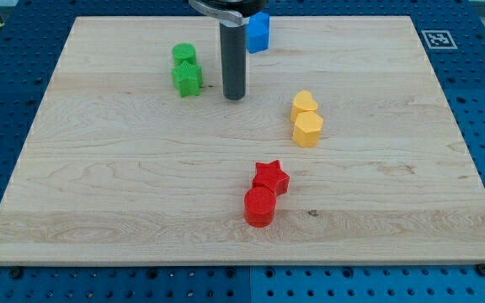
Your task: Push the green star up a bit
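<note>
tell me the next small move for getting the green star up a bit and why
Probably bring my tip down and left, to just below the green star. My tip now sits to the star's right, roughly level with it, so pushing from here would send it sideways. A green cylinder touches the star's top and would likely move too.

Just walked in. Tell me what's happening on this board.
A single arm with a dark rod is working a wooden board of small coloured blocks. My tip rests on the board just to the view's right of the green star, apart from it, with a green cylinder touching the star's top side. A blue block sits behind the rod. Two yellow blocks and a red star with a red cylinder lie lower down.
</note>
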Tool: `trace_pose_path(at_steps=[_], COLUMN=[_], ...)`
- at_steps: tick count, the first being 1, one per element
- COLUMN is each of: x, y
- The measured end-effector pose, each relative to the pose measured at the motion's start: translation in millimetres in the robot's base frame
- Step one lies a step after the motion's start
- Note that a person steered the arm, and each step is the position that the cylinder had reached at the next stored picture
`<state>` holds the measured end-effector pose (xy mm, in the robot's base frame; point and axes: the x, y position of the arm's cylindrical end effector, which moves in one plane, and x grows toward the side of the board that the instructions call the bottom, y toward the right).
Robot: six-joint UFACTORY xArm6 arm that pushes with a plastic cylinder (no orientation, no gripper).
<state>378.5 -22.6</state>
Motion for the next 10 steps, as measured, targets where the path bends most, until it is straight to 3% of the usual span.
trace_pose_path(at_steps=[4, 10], x=[-0.8, -17.2], y=[-66.1, -86.8])
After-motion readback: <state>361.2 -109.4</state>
